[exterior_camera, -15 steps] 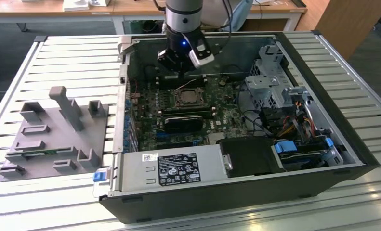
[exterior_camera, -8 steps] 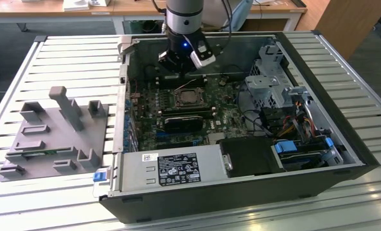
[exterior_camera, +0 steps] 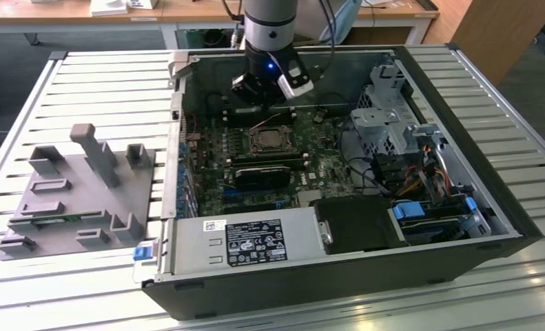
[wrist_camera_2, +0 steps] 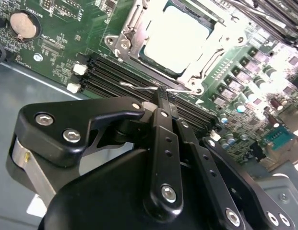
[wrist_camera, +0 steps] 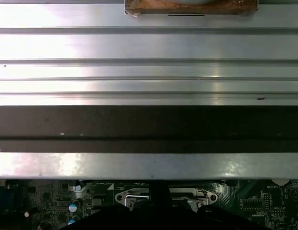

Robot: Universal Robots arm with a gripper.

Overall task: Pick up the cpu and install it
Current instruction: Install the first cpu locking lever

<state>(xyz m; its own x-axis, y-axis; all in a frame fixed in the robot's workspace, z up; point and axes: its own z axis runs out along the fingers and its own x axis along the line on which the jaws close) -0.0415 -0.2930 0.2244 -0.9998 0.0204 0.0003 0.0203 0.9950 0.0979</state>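
One gripper (wrist_camera_2: 160,96), fingers closed tight w/ nothing between, tips at the socket lever (wrist_camera_2: 153,88), centre of second wrist view. Cpu (wrist_camera_2: 175,36) seated in socket (wrist_camera_2: 134,19), upper centre; motherboard (wrist_camera_2: 57,43) around.

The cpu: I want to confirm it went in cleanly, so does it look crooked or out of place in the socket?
Nothing stands out. In the second wrist view the cpu lies flat and square inside the socket frame, with the gripper just beside the socket.

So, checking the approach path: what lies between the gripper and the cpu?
In the second wrist view, dark memory slots and the socket's wire lever lie between the gripper and the cpu.
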